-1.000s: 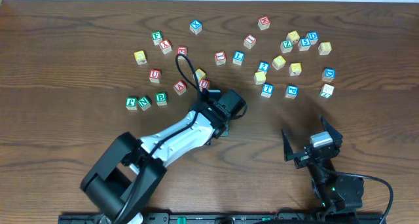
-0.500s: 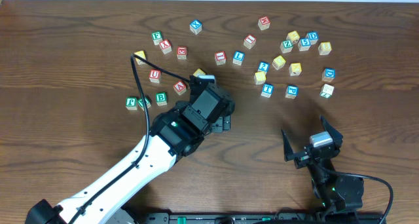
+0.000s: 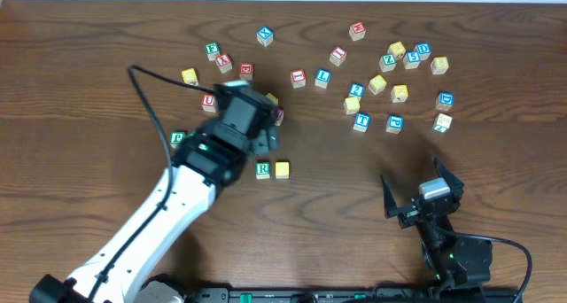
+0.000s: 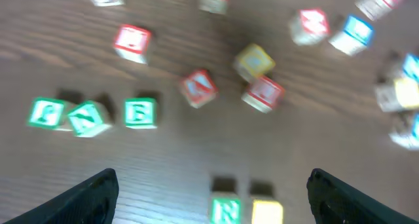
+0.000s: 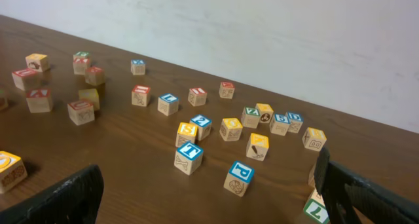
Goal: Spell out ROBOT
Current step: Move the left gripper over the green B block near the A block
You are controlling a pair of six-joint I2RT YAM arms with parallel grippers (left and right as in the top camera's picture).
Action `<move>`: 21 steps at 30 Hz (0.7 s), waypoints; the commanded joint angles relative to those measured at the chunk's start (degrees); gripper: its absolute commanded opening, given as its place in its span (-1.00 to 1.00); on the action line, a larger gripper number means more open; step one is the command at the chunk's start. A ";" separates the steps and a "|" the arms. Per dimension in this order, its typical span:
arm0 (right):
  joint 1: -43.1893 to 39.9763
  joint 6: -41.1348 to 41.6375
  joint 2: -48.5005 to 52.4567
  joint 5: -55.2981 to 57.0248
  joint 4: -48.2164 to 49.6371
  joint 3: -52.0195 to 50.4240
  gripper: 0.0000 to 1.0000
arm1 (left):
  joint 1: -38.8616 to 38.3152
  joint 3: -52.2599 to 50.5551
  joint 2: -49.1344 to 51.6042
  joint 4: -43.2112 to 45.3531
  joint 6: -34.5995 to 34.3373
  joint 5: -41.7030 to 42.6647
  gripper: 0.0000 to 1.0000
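Observation:
Two blocks stand side by side in the middle of the table: a green R block (image 3: pixel 263 170) (image 4: pixel 226 211) and, right of it, a yellow block (image 3: pixel 282 169) (image 4: pixel 265 213) whose letter I cannot read. My left gripper (image 3: pixel 264 136) (image 4: pixel 211 185) hovers above and just behind them, open, with nothing between its fingers. The left wrist view is blurred by motion. My right gripper (image 3: pixel 421 199) (image 5: pixel 209 194) rests open near the front right, holding nothing.
Many letter blocks lie scattered over the far half of the table, among them a blue T (image 3: pixel 361 120) (image 5: pixel 188 157) and a blue P (image 3: pixel 394 123) (image 5: pixel 238 178). Green blocks (image 4: pixel 88 117) sit in a row at the left, red ones (image 4: pixel 198 88) just ahead of the left gripper.
The left gripper opened, then lifted and swung back to the left, uncovering the green R and the yellow block side by side. The right arm stayed still.

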 commanded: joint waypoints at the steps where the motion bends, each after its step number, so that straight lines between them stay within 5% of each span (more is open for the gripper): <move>1: -0.44 0.63 -0.35 -0.09 -0.24 -0.07 0.99 | 6.58 -0.37 -0.63 -0.37 -1.73 1.86 0.81; 11: -0.44 0.63 -0.35 -0.11 -0.24 -0.07 0.99 | 12.37 -0.52 10.25 -0.46 5.35 0.15 0.81; 14: -0.44 0.63 -0.35 -0.11 -0.24 -0.07 0.99 | 12.41 -0.35 17.18 0.44 14.21 5.68 0.80; 21: -0.44 0.63 -0.35 -0.09 -0.24 -0.07 0.99 | 18.62 0.52 20.24 1.49 14.97 13.64 0.70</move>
